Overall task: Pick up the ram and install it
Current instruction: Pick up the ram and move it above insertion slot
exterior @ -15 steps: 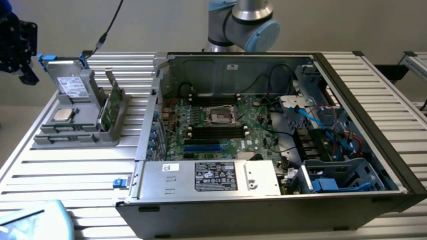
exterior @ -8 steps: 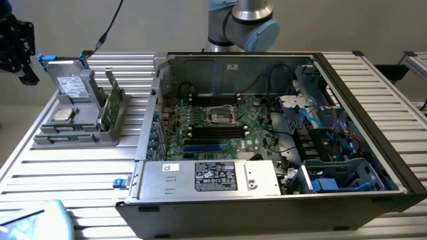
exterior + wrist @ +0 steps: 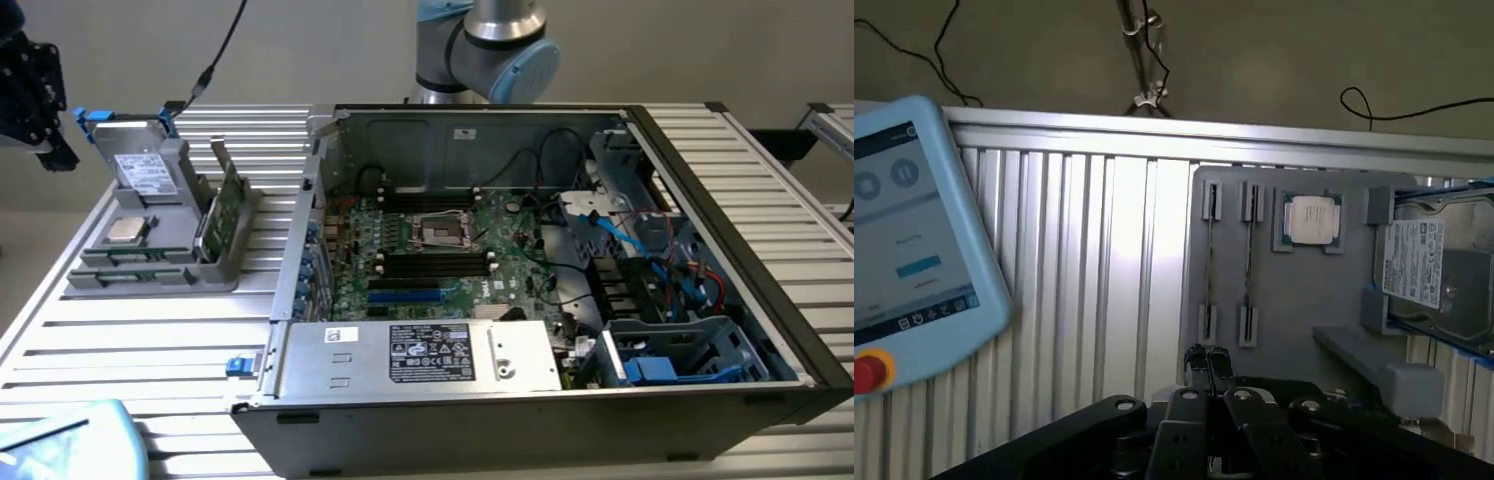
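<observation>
While the ram stands on edge in the grey holder beside the computer case, nothing has been installed. The gripper is seen near the holder, fingers pressed together on nothing.

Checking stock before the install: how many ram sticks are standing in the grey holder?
2, on edge in neighbouring slots of the grey holder: one ram stick farther from the processor, the other nearer it. None looks hidden.
</observation>
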You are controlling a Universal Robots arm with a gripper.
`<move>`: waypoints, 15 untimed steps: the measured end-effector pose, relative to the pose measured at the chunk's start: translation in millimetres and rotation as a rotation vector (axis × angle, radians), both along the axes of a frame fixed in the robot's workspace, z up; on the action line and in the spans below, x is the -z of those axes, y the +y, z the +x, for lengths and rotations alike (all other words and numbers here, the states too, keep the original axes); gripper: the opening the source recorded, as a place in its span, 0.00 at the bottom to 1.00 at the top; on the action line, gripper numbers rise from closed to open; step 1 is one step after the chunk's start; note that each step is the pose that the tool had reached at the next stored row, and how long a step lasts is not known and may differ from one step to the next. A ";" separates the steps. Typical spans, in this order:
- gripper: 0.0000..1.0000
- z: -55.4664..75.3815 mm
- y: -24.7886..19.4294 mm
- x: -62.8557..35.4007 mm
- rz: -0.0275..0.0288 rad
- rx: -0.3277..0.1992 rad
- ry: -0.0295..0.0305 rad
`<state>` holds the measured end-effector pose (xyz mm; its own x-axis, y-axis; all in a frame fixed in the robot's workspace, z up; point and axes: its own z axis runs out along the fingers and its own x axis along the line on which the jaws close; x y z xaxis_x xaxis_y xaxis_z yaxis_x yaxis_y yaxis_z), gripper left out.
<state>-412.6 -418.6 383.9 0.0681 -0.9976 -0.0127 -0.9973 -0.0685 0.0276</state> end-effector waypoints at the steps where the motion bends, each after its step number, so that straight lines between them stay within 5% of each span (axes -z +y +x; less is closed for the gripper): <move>1: 0.11 0.0 0.0 0.1 0.0013 -0.019 0.0000; 6: 0.11 0.3 0.0 0.2 0.0094 -0.097 -0.0001; 15: 0.11 0.4 0.0 0.1 0.0095 -0.097 -0.0001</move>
<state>-412.2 -418.6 383.7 0.1647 -0.9861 -0.0222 -0.9859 -0.1653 0.0263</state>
